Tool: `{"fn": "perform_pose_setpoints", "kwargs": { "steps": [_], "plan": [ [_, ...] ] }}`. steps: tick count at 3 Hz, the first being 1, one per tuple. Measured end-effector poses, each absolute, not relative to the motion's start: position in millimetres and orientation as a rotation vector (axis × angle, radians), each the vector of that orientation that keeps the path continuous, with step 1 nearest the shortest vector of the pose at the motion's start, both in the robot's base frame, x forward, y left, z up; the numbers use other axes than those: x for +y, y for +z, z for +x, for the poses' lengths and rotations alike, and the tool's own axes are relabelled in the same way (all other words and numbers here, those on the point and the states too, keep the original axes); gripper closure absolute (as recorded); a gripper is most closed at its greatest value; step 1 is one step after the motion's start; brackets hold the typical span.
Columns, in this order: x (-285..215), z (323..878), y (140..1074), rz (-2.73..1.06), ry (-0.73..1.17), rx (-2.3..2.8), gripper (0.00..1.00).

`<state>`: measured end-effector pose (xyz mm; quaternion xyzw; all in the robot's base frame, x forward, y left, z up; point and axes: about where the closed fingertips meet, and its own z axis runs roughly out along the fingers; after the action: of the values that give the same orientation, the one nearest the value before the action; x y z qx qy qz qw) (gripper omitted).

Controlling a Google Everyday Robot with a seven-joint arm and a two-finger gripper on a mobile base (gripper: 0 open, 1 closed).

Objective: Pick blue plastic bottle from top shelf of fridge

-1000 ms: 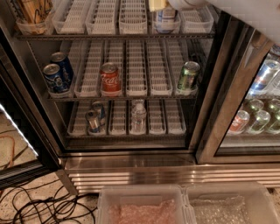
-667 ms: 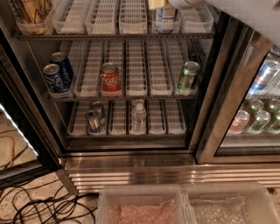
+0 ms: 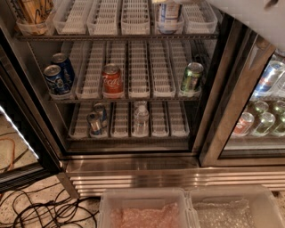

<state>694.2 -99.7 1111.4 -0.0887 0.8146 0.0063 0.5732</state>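
The blue plastic bottle stands upright in a white lane tray on the top shelf of the fridge, right of centre; its white label shows and its top is cut off by the frame's upper edge. My white arm comes in from the upper right. My gripper sits at the very top edge, right above the bottle, and is mostly out of frame.
Middle shelf: two blue cans, a red can, a green can. Bottom shelf: small cans and a clear water bottle. Closed glass door to the right. Plastic bins and cables lie below.
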Motion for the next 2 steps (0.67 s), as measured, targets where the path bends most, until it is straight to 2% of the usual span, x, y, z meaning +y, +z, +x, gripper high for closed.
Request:
{"fn": "perform_pose_setpoints", "kwargs": {
  "steps": [1,2],
  "plan": [
    [-100.0,703.3,1115.3,-0.181,0.021,1.898,0.25],
    [-102.3,710.1,1114.1,-0.157,0.026,1.899,0.19]
  ]
}}
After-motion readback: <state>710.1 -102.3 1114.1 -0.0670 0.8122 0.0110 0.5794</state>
